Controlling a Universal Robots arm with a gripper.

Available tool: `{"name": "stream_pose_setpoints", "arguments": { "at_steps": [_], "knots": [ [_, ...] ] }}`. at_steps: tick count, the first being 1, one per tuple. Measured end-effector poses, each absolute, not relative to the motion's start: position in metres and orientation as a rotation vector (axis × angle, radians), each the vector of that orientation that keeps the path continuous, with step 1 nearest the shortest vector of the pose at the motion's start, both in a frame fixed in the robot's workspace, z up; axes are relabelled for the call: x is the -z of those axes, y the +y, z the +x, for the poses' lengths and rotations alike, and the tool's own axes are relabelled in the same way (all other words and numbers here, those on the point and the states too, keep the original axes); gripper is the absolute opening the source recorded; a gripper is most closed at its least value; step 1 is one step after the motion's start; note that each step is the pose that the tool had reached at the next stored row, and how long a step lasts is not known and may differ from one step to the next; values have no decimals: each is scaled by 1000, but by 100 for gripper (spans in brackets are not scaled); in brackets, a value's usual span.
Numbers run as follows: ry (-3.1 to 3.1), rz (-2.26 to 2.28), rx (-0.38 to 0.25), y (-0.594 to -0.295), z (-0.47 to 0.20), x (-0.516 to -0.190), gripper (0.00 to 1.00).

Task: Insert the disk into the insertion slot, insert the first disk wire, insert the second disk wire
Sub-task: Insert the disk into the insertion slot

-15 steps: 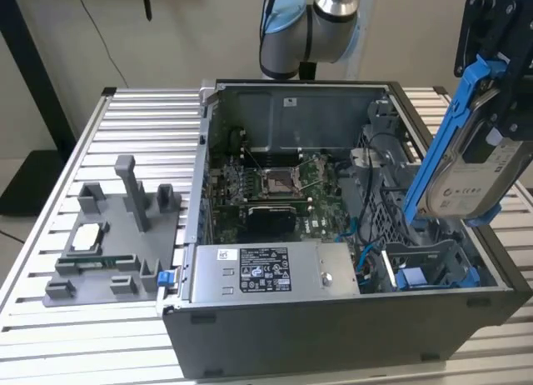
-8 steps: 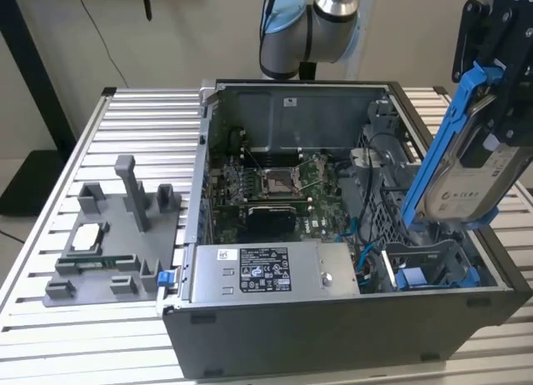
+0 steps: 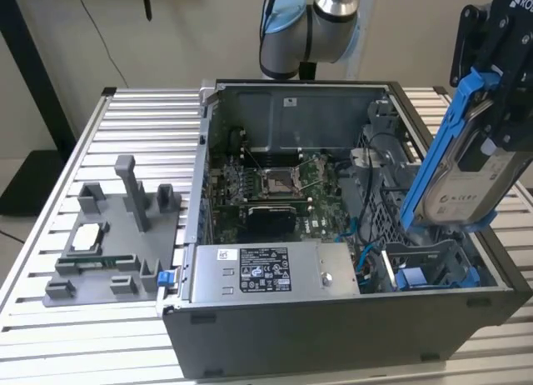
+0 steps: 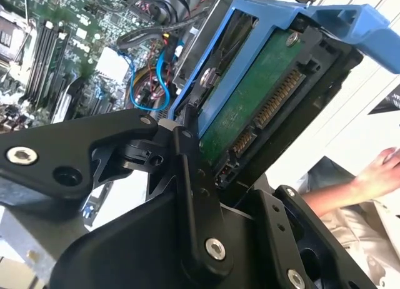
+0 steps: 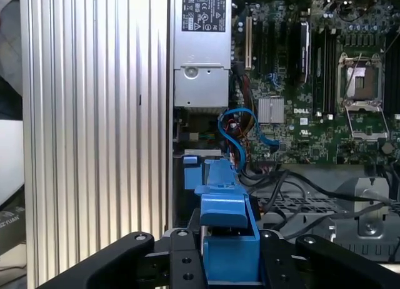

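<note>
Claw [image 5: 229, 259] seen clamped on disk [image 3: 466, 181] at blue bracket [image 5: 226, 209]. Case [image 3: 333, 331] laid open on surface [image 3: 141, 110]. Slot [image 3: 433, 258] unfilled, at exterior view's right. Disk held tilted just above slot. Judged rigid, fairly heavy, shock-sensitive; best gripped by bracket sides, connectors [image 4: 278, 98] avoided.

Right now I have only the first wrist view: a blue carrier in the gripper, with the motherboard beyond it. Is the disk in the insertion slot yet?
Observer: No. In the exterior view the disk hangs tilted in the gripper. Its lower end is above the insertion slot, not in it.
Operator: Which side of the case is that slot on?
Observer: It is at the exterior view's right, in the drive cage at the near corner of the case.
Operator: Is anything else close to the disk?
Observer: Yes. In the second wrist view a person's hand shows beside the held disk.
</note>
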State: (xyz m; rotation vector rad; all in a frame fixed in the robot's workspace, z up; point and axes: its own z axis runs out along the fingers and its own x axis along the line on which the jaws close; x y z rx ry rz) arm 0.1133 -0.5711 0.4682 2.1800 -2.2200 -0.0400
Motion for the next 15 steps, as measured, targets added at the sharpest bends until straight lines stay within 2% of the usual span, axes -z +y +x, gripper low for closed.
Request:
{"name": "stream_pose_setpoints", "arguments": {
  "at_steps": [15],
  "knots": [
    [-2220, 2180, 40, -571, 113, -464, 0]
  ]
}}
